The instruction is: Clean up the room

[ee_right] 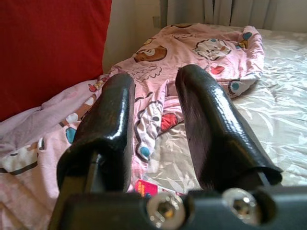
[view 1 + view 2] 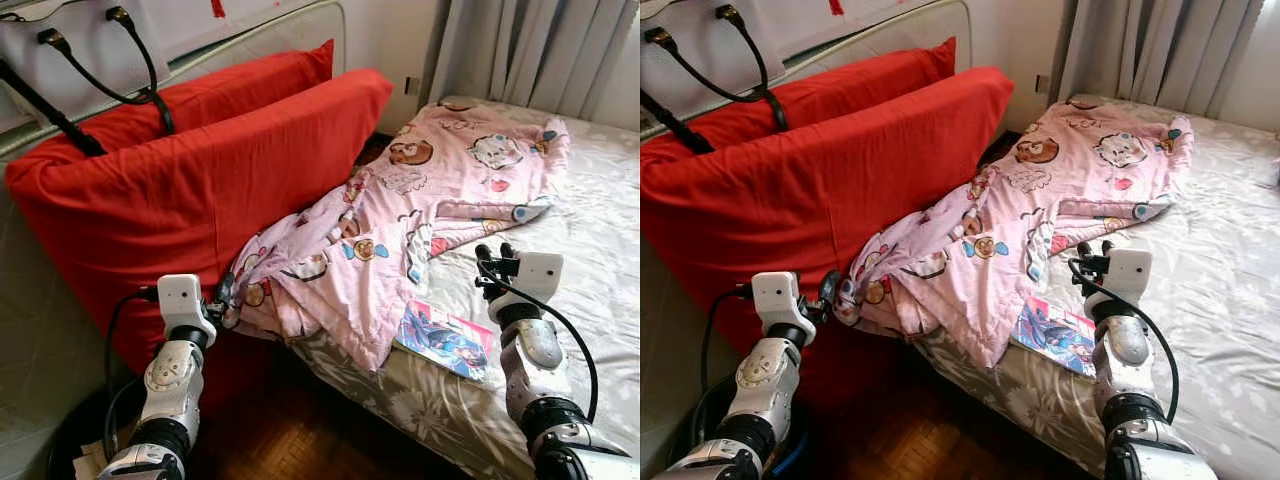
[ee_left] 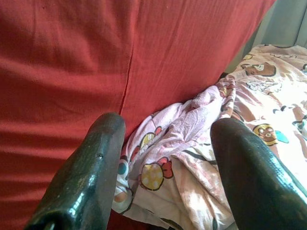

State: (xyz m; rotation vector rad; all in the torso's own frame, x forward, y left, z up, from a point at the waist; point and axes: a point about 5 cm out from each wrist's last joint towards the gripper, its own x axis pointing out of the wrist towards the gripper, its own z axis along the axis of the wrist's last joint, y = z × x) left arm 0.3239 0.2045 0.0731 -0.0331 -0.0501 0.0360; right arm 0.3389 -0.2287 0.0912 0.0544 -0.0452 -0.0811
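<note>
Both grippers stood with fingers apart, holding nothing: the left gripper [image 2: 222, 298] at the pink cartoon blanket's [image 2: 420, 200] drooping corner, the right gripper [image 2: 494, 253] beside its bed-side edge, apparently poised to gather it.

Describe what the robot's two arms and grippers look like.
Both arms are jointed silver metal with black bands at the joints. Each wrist carries a white boxy housing, with a black cable looping back from it along the arm. The left gripper and right gripper each have two long, glossy black fingers with rounded tips. Two silver screws sit in the black base of the right gripper's fingers.
</note>
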